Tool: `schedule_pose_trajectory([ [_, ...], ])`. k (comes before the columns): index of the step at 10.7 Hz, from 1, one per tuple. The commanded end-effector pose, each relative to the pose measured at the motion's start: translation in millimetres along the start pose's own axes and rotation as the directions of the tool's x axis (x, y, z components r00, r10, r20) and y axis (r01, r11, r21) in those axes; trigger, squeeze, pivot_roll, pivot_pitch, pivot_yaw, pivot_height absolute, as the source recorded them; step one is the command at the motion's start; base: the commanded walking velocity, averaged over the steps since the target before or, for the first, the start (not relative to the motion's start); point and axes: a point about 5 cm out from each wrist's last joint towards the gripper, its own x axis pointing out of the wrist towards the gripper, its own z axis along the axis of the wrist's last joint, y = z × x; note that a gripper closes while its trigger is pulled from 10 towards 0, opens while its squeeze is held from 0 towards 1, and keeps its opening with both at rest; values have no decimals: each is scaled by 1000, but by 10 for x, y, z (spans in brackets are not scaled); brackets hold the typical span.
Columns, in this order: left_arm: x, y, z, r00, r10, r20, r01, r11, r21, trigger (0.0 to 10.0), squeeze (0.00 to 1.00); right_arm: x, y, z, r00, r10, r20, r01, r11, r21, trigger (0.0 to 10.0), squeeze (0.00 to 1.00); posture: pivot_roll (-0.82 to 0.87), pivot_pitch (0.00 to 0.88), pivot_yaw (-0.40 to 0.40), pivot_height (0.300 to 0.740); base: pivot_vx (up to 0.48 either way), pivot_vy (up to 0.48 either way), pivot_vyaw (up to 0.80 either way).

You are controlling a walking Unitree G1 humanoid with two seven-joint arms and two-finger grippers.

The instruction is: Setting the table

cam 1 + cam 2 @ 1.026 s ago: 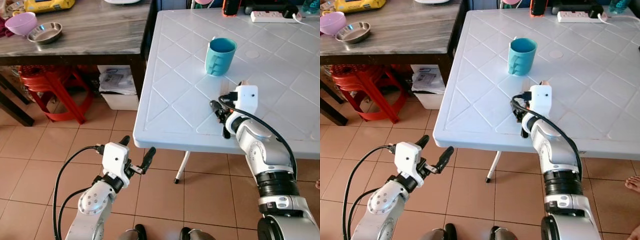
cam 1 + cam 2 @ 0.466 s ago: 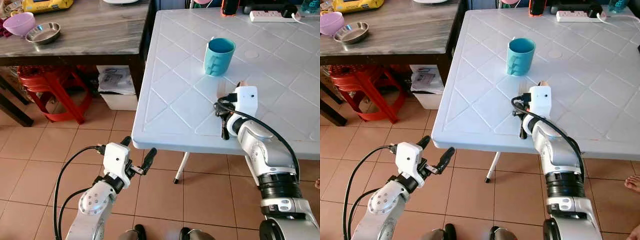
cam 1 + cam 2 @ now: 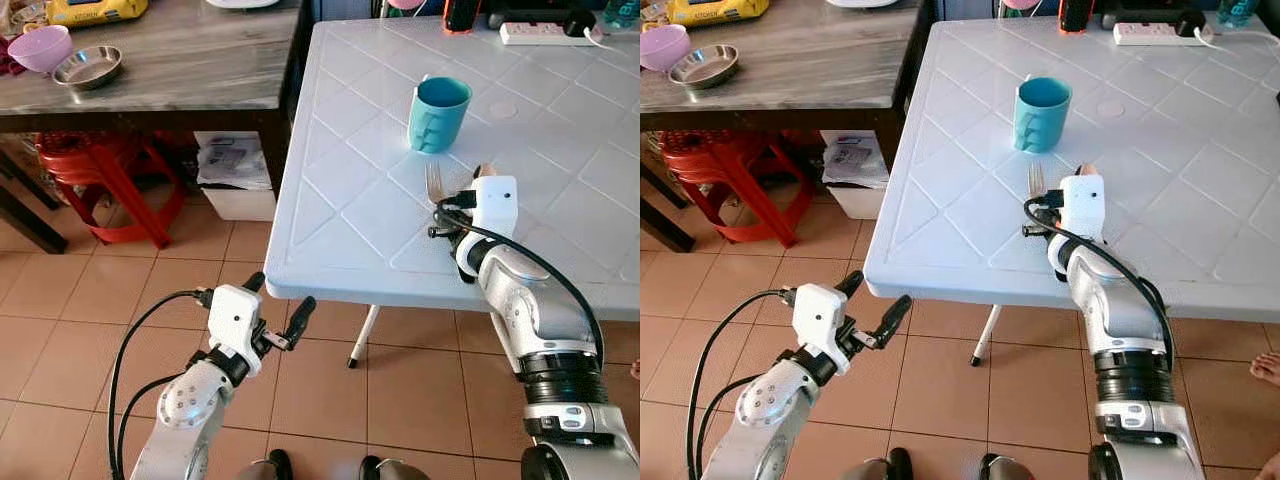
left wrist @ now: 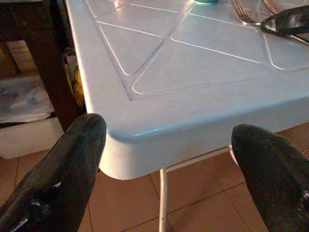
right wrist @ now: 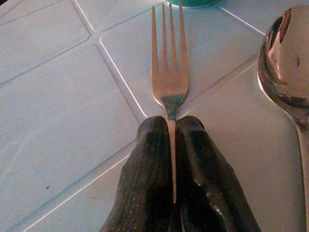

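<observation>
My right gripper [image 5: 170,126] is low over the white plastic table [image 3: 345,205], shut on the handle of a steel fork [image 5: 169,72]. The fork's tines [image 3: 433,181] point away from me toward a teal mug [image 3: 438,112] standing a short way beyond. A steel spoon [image 5: 286,63] lies on the table right beside the fork. My left gripper [image 3: 276,298] hangs open below the table's near left corner [image 4: 140,130], with nothing between its fingers.
A dark wooden table [image 3: 190,75] to the left carries a purple bowl [image 3: 40,46] and a steel bowl [image 3: 88,66]. A red stool [image 3: 100,170] and a white box [image 3: 235,178] stand beneath it. A power strip [image 3: 545,33] lies at the white table's far edge.
My right wrist has turned and shifted slightly right, so the fork now points forward toward the mug with its tines showing. The left arm has barely moved.
</observation>
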Motion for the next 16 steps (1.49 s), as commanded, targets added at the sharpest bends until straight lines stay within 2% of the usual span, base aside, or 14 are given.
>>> schedule_pose_trajectory([
  [1,-19,22,-23,1000,2,-20,-2,1000,5,10000,0,-6,122,-533,971,50,-234,-40,998,49,0,0,-31,216,78,740,0,0,0],
  [3,-7,24,-14,1000,-5,-12,5,1000,4,10000,0,-2,105,-492,980,24,-198,-9,997,75,0,0,-32,209,78,740,0,0,0],
  [7,66,45,106,998,-31,54,32,999,-25,10000,0,-15,151,-485,984,43,-173,-24,994,111,0,0,-38,191,77,740,0,0,0],
  [10,101,19,208,994,-59,96,65,996,-68,10000,0,-15,154,-485,985,52,-165,-33,992,118,0,0,-40,185,79,740,0,0,0],
  [12,104,3,209,993,-71,94,77,995,-68,10000,0,-18,158,-427,992,45,-122,-30,992,119,0,0,-38,184,81,740,0,0,0],
  [13,77,70,133,998,-20,64,23,999,-48,10000,0,-38,191,-217,999,37,20,-39,990,137,0,0,-39,182,82,740,0,0,0],
  [14,67,147,109,998,47,53,-46,999,-19,10000,0,-60,219,-125,996,27,82,-37,991,130,157,0,-42,182,81,740,0,0,0],
  [15,82,283,72,982,189,26,-189,982,17,10000,0,-94,311,-75,989,39,140,-59,988,141,2431,0,-43,179,79,740,0,0,0],
  [16,92,349,86,970,239,31,-240,971,23,10000,0,-148,398,-14,975,53,214,-90,981,170,5647,0,-43,179,79,740,0,0,0],
])
